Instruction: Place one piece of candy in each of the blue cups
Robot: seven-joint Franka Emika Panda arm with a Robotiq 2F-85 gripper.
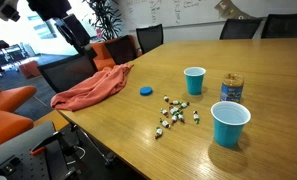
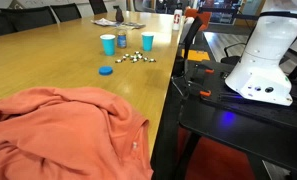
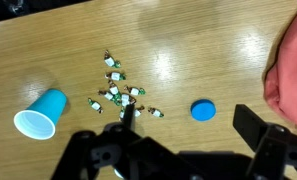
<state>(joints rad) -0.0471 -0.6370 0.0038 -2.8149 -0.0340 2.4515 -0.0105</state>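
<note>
Two light-blue cups stand upright on the wooden table, one nearer the table's middle (image 1: pixel 194 80) and one close to the camera (image 1: pixel 229 123); both also show in an exterior view (image 2: pixel 108 43) (image 2: pixel 147 41). Several small wrapped candies (image 1: pixel 176 112) (image 2: pixel 135 58) lie scattered to the left of them. The wrist view shows one cup (image 3: pixel 43 112) at the left and the candies (image 3: pixel 118 90) in the middle. My gripper (image 3: pixel 184 118) is open and empty, high above the table, over the space between the candies and a flat blue disc (image 3: pixel 203 110). The arm (image 1: pixel 73 30) hangs at the upper left.
A brown-and-blue jar (image 1: pixel 232 88) (image 2: pixel 121 40) stands beside the cups. The blue disc (image 1: pixel 146 90) (image 2: pixel 106 71) lies towards a crumpled salmon cloth (image 1: pixel 93 88) (image 2: pixel 68 130) (image 3: pixel 293 70) at the table's edge. Chairs ring the table.
</note>
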